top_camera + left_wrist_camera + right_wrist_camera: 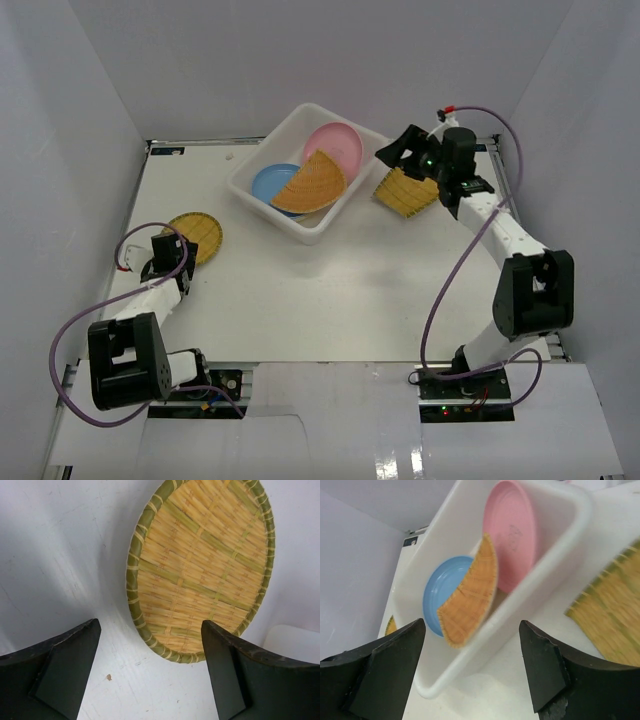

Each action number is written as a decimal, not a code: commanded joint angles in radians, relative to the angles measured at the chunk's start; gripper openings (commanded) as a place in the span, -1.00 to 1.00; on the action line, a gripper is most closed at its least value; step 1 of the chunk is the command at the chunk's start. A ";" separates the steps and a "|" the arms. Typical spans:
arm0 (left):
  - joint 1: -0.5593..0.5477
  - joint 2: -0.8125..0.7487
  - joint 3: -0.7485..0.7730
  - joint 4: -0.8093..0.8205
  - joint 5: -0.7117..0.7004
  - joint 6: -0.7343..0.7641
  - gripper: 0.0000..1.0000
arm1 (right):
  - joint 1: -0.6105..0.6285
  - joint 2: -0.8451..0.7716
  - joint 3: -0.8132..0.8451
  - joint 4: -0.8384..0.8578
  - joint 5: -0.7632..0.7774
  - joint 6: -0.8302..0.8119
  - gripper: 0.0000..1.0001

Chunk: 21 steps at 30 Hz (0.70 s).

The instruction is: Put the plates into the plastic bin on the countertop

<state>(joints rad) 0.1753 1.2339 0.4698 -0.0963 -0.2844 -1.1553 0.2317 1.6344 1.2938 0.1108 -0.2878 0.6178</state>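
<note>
1. Left gripper (150, 630): jaws wide, nothing held, over the edge of the round woven plate (200, 565) lying flat on the countertop (60, 555).
2. Right gripper (471, 625): jaws wide, nothing held, by the plastic bin (485, 655).
3. Bin holds the pink plate (512, 530), blue plate (437, 592) and fan-shaped plate (472, 597); the squarish woven plate (615, 610) lies just outside.

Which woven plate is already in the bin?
The fan-shaped one, resting over the blue plate in the bin. The round one and squarish one sit outside on the countertop.
</note>
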 commanded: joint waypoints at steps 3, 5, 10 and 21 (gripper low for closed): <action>0.044 0.068 -0.040 0.010 0.062 0.052 0.71 | -0.175 -0.172 -0.301 0.153 -0.079 -0.001 0.56; 0.058 0.102 -0.043 0.058 0.085 0.046 0.51 | -0.213 -0.197 -0.381 0.185 -0.062 -0.010 0.56; 0.064 0.167 -0.051 0.184 0.094 0.023 0.08 | -0.336 -0.089 -0.524 0.282 -0.120 0.039 0.64; 0.070 0.054 0.021 0.102 0.080 0.083 -1.00 | -0.358 0.182 -0.410 0.403 -0.048 0.183 0.74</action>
<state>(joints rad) 0.2451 1.3727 0.5083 0.1608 -0.1833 -1.1393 -0.1230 1.7832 0.8158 0.4278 -0.3664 0.7612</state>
